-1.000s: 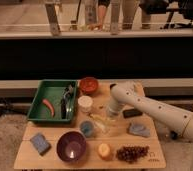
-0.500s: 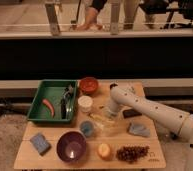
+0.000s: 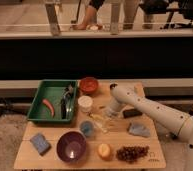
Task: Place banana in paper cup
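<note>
The paper cup is a short white cup standing upright near the middle of the wooden table. The banana, slim and pale yellow, lies flat on the table in front of and to the right of the cup. My white arm reaches in from the right. My gripper points down just right of the banana's far end, close over the table. It is right of the paper cup and apart from it. I cannot tell whether it touches the banana.
A green tray at left holds a red pepper and dark utensils. A red bowl, blue cup, purple bowl, orange, grapes, blue sponge, grey cloth and black block surround the banana.
The arm and gripper have barely shifted beside the banana. The objects on the table have stayed in place.
</note>
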{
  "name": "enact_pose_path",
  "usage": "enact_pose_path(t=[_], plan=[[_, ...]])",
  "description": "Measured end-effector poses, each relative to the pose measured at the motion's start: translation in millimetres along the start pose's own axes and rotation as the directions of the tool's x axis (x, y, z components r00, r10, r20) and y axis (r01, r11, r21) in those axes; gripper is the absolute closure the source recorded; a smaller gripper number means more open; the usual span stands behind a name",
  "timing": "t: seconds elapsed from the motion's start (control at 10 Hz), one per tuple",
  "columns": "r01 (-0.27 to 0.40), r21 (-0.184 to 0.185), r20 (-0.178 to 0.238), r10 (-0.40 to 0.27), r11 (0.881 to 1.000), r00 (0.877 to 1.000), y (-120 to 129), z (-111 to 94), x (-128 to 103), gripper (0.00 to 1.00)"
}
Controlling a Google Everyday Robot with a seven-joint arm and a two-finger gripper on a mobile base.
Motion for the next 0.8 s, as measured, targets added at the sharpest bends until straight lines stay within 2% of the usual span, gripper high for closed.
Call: enact_pose_path(t=[0.1,0.2,0.3,0.4,0.5,0.6,0.8], plan=[[-0.007,-0.004,0.013,0.007,1.0,1.0,-0.3,0.3,-0.1,0.75],[-0.015,-0.004,0.001,0.015,1.0,1.0,-1.1,-0.2,-1.2,0.85],[-0.026,-0.006,-0.032,0.026,1.0,0.999,-1.6,0.7,-2.9,0.94],[-0.033,-0.005,-0.06,0.033,0.999,0.998,-0.8,0.9,-2.4,0.95],[-0.024,0.039,-0.111,0.028,0.999,0.993,-0.9,0.3,-1.0,1.0],[-0.009,0.074,-0.132,0.019,0.997,0.991,-0.6,0.6,-2.7,1.0],[-0.002,0.122,-0.132,0.018,0.993,0.991,-0.4,0.6,-2.7,1.0]])
